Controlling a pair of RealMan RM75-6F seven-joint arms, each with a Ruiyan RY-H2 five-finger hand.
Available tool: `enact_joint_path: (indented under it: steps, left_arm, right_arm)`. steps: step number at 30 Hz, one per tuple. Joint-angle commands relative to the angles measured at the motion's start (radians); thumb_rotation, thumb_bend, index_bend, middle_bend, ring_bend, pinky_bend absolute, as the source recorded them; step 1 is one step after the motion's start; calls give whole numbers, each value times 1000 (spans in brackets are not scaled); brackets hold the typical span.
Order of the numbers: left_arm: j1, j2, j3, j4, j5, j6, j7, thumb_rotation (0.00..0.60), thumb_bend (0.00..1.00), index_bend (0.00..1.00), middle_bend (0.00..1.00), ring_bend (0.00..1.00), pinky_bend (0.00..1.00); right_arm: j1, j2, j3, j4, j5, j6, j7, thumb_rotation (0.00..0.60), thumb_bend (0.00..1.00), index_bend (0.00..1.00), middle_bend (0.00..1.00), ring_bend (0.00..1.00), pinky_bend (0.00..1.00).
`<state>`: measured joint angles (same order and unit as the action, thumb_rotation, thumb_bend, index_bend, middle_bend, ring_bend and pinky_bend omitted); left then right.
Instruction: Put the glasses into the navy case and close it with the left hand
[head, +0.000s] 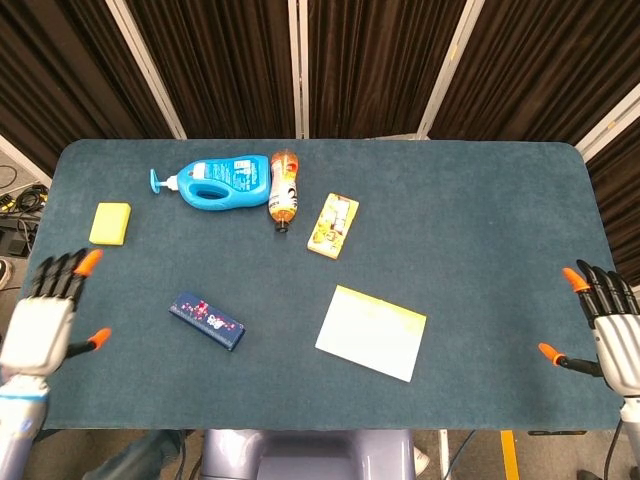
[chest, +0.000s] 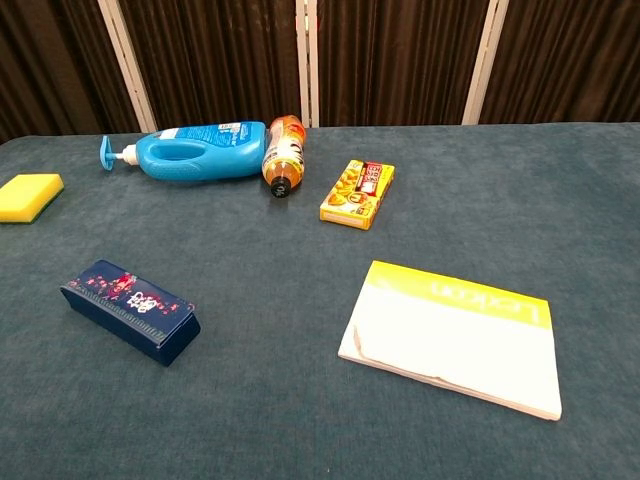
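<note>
The navy case (head: 207, 320) (chest: 130, 309), patterned with small red flowers, lies closed on the table at the front left. No glasses show in either view. My left hand (head: 45, 320) hovers at the table's left edge, well left of the case, fingers spread and holding nothing. My right hand (head: 605, 335) is at the far right edge, fingers spread too, holding nothing. Neither hand appears in the chest view.
A blue detergent bottle (head: 212, 181), an orange bottle (head: 284, 189) and a yellow snack box (head: 333, 225) lie across the back. A yellow sponge (head: 110, 223) sits at the left. A white and yellow booklet (head: 371, 332) lies right of the case.
</note>
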<state>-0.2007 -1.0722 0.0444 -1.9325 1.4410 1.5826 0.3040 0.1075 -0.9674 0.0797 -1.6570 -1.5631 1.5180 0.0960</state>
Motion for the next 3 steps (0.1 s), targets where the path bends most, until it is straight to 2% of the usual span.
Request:
enact_joint_path:
  steps: [1, 3]
  left_arm:
    - [49, 39, 36, -38, 32, 27, -24, 600, 0, 0, 0, 0, 0]
    - [57, 46, 31, -38, 46, 34, -30, 600, 0, 0, 0, 0, 0]
  right_arm:
    - [-3, 2, -1, -2, -4, 5, 2, 600, 0, 0, 0, 0, 0]
    - [-5, 3, -3, -3, -6, 6, 0, 600, 0, 0, 0, 0, 0]
